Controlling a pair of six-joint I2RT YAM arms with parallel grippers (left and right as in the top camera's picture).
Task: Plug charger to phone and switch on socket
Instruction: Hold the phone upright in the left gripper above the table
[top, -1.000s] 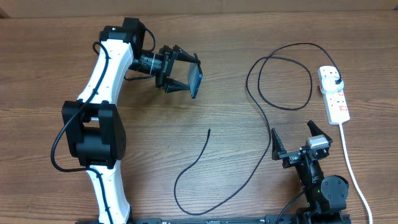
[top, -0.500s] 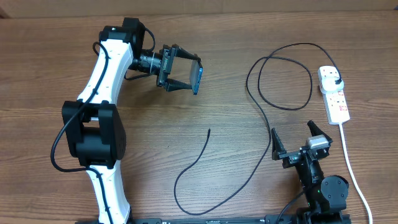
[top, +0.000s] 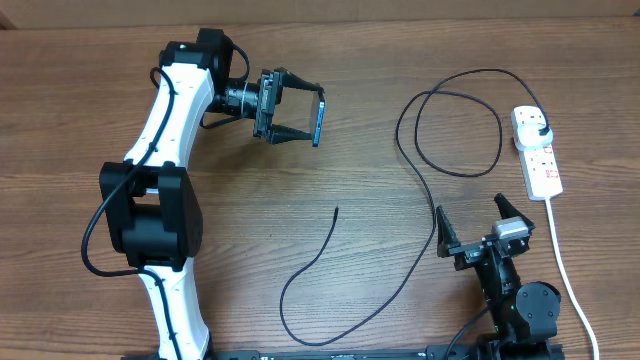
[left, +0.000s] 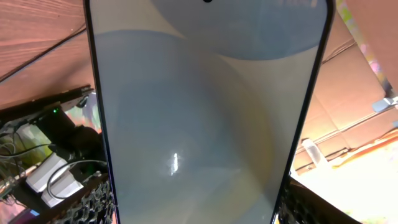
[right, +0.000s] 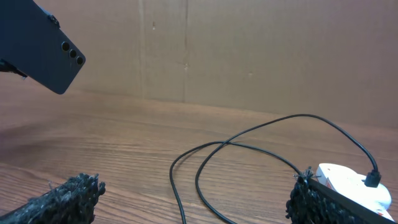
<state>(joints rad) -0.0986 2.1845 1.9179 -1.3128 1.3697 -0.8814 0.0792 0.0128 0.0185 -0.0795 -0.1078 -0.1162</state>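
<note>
Overhead: the left hand (top: 308, 116) grips the phone (top: 319, 120) by its long edges and holds it above the counter (top: 330, 60), turned nearly edge-on to the camera. The charger (top: 437, 210) trails across the wood. Its plug (top: 540, 127) looks seated in the socket (top: 540, 160), while its connector tip (top: 336, 210) lies free, well apart from the phone. The right hand (top: 470, 215) is held well above the counter at the near right with its fingers spread and nothing between them. So the joining of tip to phone is not yet done, and whether the socket's switch is on I cannot tell. Against the earlier overhead frames, the phone has rolled further onto its edge and sits a little higher; cable, socket and right arm are unchanged

Left wrist: the phone (left: 205, 124) fills the view, its glass reflecting light

Right wrist: the phone (right: 43, 50) shows its dark back and lenses at upper left, with the charger (right: 249, 146) looping toward the socket (right: 354, 186)
</note>
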